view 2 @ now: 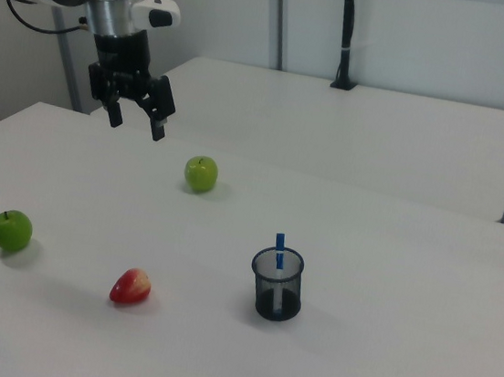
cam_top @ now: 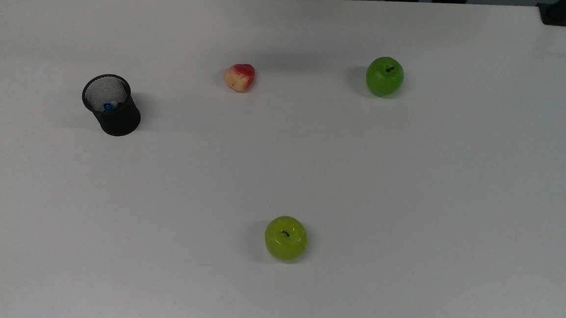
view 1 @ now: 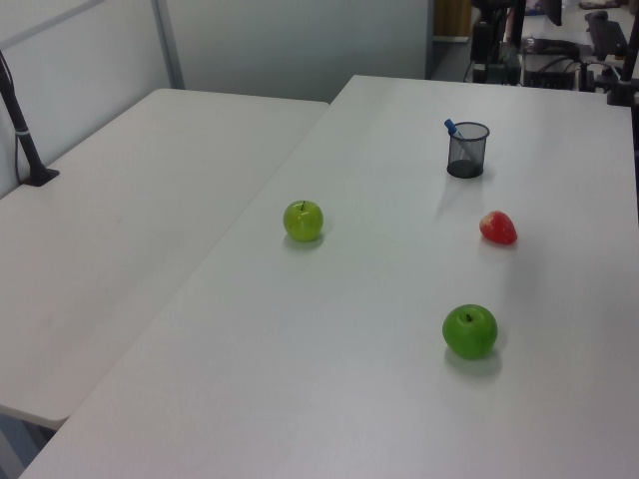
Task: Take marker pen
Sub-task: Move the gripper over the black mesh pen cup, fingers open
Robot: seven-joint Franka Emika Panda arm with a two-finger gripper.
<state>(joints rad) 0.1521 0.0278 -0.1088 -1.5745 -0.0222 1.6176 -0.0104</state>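
Marker pen (view 2: 279,249) standing in mesh cup (view 2: 276,284), centre frame; gripper (view 2: 135,120), fingers spread and empty, hanging upper left, approach pending.

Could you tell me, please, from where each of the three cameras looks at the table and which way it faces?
Top view: high above, looking steeply down on the white table; no part of the arm.
Left view: raised beside the table, looking along it toward the mesh pen cup; no part of the arm.
Right view: raised at the opposite end, cup nearest; the arm's open gripper hangs over the table.
All three share the cup with the marker pen, the two green apples and the red fruit.
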